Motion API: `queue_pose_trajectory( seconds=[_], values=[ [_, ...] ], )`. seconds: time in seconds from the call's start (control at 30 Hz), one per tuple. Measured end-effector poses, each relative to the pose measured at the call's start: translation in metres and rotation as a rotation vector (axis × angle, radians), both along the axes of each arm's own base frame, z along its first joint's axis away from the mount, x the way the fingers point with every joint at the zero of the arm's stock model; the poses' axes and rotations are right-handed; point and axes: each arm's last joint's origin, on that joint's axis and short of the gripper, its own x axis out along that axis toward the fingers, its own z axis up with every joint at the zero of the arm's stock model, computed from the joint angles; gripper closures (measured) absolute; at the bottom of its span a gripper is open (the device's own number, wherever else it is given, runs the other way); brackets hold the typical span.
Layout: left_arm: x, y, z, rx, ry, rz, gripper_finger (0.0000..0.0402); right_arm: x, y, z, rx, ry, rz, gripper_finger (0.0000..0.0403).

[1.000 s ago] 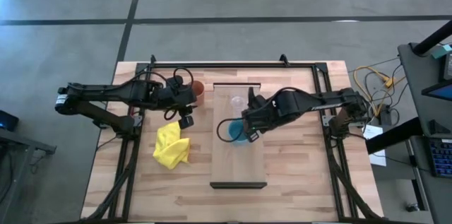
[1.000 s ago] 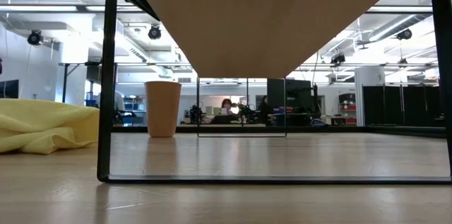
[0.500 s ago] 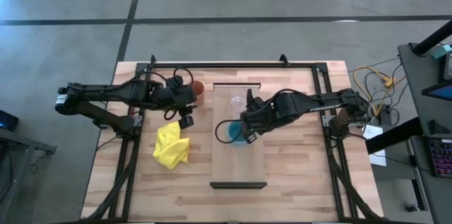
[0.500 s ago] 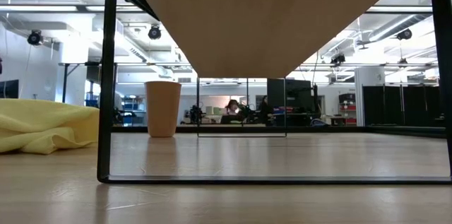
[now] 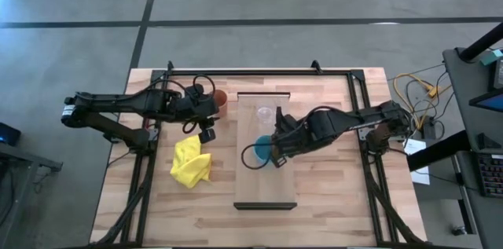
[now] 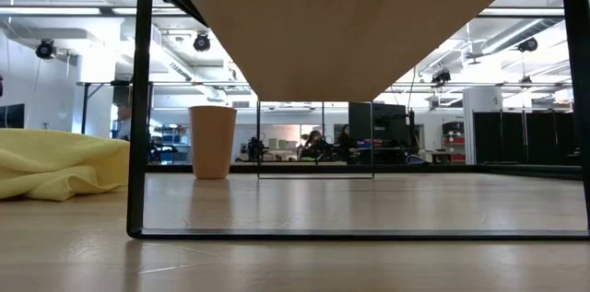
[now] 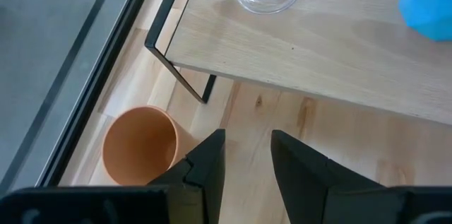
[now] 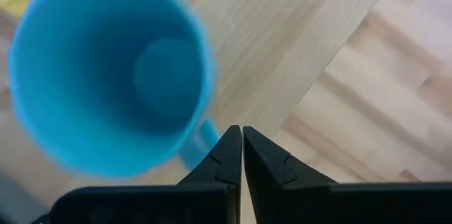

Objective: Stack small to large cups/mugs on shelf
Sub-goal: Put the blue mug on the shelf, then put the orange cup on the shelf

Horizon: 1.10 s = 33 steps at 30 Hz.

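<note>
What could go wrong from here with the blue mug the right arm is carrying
The right gripper pinches only the handle of the light-blue mug, so it could swivel or slip and drop onto the shelf. The clear glass mug stands close behind; a swing could knock it. The left gripper hangs open by the orange-brown cup.

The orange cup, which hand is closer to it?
Left. The left hand sits just beside the orange cup; the right hand is across the shelf, holding the blue mug.

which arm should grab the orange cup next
Left, probably. The left gripper hangs open right beside the orange cup on the tabletop, while the right gripper is shut on the blue mug over the shelf.
</note>
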Motion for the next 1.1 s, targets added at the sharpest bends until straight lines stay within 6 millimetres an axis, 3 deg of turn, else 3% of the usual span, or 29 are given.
queue_pose_trajectory(
  seconds=[0.17,0.37,0.77,1.1],
  values=[
    [0.000,0.000,0.000,0.006,0.001,0.004,0.0300,0.002,-0.009,0.002,-0.167,-0.032,-0.008,0.0394],
    [0.000,0.003,-0.002,0.029,0.013,0.037,0.0300,0.003,-0.022,0.020,-0.319,-0.103,-0.025,0.0394],
    [-0.017,0.027,-0.013,-0.112,0.127,0.290,0.0300,-0.011,-0.030,0.057,-0.400,-0.152,0.009,0.0394],
    [0.006,0.063,-0.032,-0.173,0.183,0.246,0.0300,-0.016,-0.031,0.076,-0.405,-0.212,0.042,0.0394]
  ],
)
